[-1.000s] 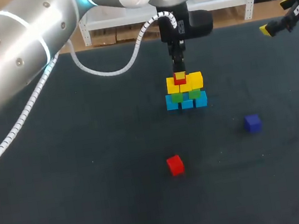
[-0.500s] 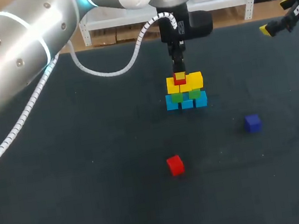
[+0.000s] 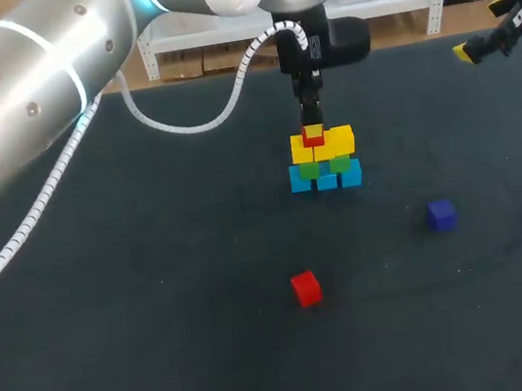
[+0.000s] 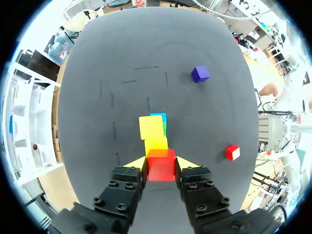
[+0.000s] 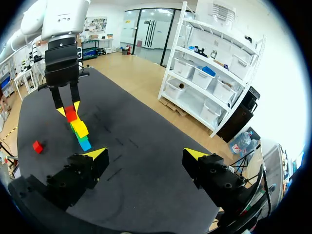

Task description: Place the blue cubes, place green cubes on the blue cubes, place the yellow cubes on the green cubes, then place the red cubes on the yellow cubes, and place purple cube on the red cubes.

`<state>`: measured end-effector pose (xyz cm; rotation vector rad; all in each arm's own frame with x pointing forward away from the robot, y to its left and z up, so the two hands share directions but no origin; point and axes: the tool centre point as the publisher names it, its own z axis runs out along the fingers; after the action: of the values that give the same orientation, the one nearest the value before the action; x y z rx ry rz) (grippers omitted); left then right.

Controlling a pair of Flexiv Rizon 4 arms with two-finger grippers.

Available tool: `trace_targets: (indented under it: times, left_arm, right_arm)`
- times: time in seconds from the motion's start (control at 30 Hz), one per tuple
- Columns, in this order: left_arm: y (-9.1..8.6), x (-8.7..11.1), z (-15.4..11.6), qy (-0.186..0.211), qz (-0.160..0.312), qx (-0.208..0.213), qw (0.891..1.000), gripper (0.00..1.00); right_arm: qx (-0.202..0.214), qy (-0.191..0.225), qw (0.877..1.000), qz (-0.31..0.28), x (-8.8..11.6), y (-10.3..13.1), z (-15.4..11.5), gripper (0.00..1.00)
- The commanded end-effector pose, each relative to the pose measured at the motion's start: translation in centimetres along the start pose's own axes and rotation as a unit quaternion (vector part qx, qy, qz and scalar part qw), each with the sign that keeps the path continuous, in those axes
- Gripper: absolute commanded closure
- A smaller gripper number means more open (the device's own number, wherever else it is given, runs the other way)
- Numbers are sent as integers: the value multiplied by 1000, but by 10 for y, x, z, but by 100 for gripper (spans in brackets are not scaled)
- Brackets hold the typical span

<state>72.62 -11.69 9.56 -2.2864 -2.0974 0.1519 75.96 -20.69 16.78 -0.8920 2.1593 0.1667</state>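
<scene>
A stack stands mid-table: blue cubes [image 3: 326,180] at the base, green cubes [image 3: 327,167] on them, yellow cubes [image 3: 335,141] on top. My left gripper [image 3: 313,127] comes straight down over the stack's left end and is shut on a red cube [image 3: 313,136], [image 4: 161,165] that sits against the top of the yellow layer [image 4: 151,127]. A second red cube [image 3: 305,288], [image 4: 232,152] lies loose nearer the front. The purple cube [image 3: 441,215], [image 4: 200,74] lies to the right. My right gripper [image 5: 146,153] hangs open and empty at the far right [image 3: 467,50].
The dark table mat [image 3: 159,299] spreads wide around the stack. From the right wrist view the left gripper [image 5: 68,108] and the stack [image 5: 80,131] are far ahead, with the loose red cube [image 5: 37,146] beside them.
</scene>
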Motion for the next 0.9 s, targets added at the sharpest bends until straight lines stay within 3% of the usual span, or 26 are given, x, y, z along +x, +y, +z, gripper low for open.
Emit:
trace_targets:
  times: [0.03,0.53,0.57,0.63,0.8,0.9]
  left_arm:
    - [-2,1,0,0,1,-2,1000,69]
    - [-2,1,2,0,2,1,1000,51]
    - [-2,1,2,0,2,1,1000,49]
    - [-2,1,1,0,2,0,1000,35]
    - [-2,1,0,-5,0,-4,1000,21]
    - [-2,2,0,-7,-2,-6,1000,22]
  right_arm:
    - [27,2,1000,1,0,4,-2,0]
    - [27,2,1000,1,0,4,-2,0]
    - [27,2,1000,1,0,4,-2,0]
    - [27,2,1000,1,0,4,-2,0]
    - [27,2,1000,1,0,4,-2,0]
    - [27,2,1000,1,0,4,-2,0]
